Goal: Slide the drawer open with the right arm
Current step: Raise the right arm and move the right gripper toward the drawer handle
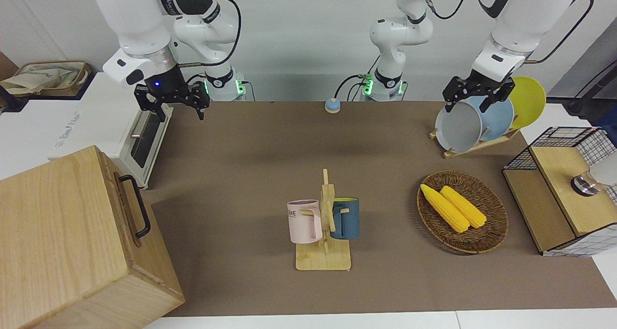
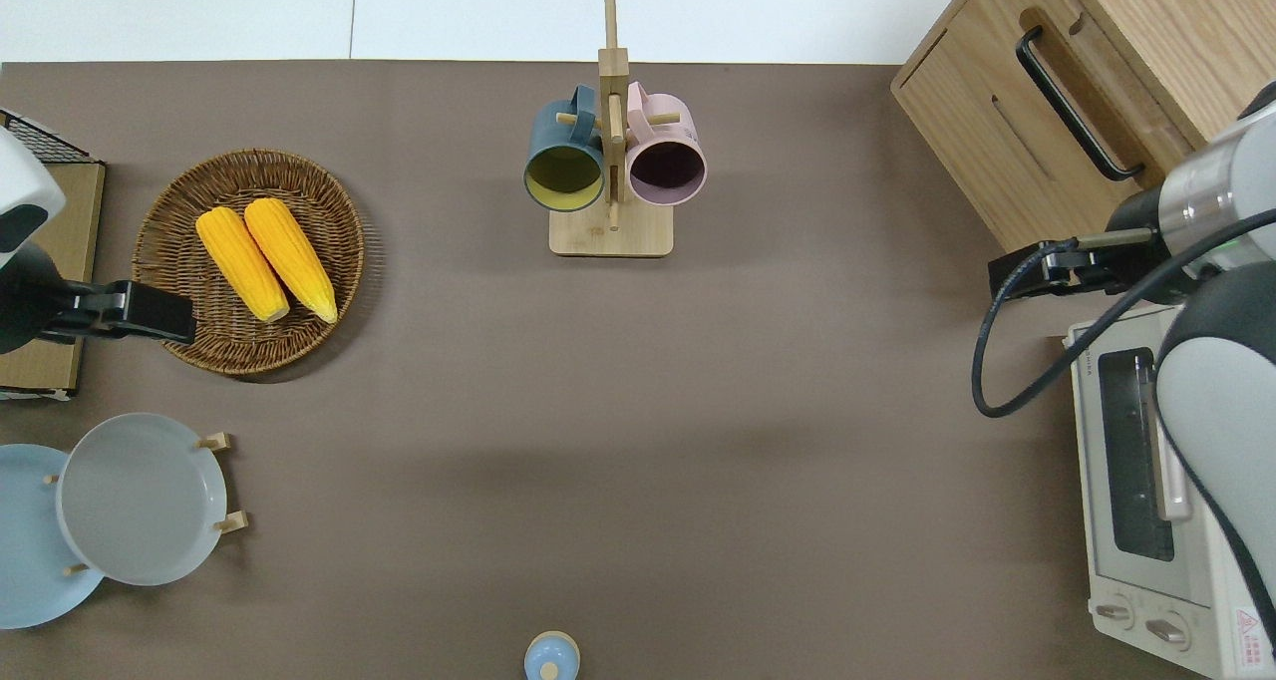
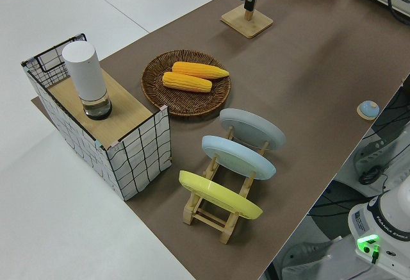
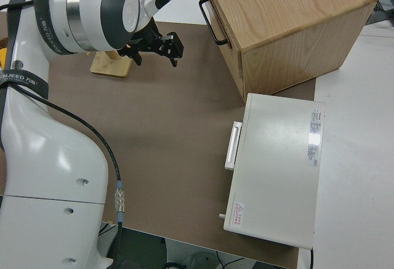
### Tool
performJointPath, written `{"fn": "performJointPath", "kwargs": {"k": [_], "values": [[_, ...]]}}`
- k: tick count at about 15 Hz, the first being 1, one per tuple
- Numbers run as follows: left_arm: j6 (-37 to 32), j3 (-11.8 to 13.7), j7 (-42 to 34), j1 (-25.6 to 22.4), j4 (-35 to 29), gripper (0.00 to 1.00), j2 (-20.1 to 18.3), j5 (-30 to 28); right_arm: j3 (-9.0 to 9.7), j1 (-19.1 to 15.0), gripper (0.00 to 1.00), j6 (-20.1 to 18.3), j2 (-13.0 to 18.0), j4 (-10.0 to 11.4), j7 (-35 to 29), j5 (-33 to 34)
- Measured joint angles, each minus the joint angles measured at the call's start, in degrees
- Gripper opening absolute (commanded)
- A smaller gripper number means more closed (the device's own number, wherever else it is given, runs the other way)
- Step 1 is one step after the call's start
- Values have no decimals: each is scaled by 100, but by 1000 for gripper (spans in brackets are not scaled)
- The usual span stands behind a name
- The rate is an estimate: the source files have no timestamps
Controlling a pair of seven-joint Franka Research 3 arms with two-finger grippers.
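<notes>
Drawer [image 1: 126, 208]: we log it closed in its wooden box [image 1: 58, 242]. Right gripper [image 1: 172, 102]: fingers spread, holding nothing, above bare table [image 1: 250, 174]. Left arm: parked.

The light-wood drawer [image 1: 129, 208] carries a black bar handle [image 1: 136, 204]. Two yellow corn cobs [image 1: 453, 206] lie in a brown wicker basket [image 1: 491, 232]. Pink mug [image 1: 304, 221] and dark-blue mug [image 1: 346, 218] hang on a pale wooden rack [image 1: 324, 259].

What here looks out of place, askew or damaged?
Nothing looks spilled or damaged. Only the wooden box sits turned at an angle to the table edge. Its drawer is shut, handle untouched; the right gripper hangs open in the air near the toaster oven.
</notes>
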State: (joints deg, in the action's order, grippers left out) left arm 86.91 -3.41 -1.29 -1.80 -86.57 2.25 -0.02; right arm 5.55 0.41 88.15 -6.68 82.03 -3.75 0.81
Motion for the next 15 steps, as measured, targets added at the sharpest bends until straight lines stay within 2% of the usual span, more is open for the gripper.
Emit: {"fn": "performJointPath", "kwargs": {"k": [7, 15], "values": [[0, 0, 0, 0, 0, 993, 0, 0, 38, 0, 983, 0, 18, -160, 0, 2], [0, 0, 0, 0, 0, 993, 0, 0, 59, -3, 985, 0, 18, -170, 0, 4]]}}
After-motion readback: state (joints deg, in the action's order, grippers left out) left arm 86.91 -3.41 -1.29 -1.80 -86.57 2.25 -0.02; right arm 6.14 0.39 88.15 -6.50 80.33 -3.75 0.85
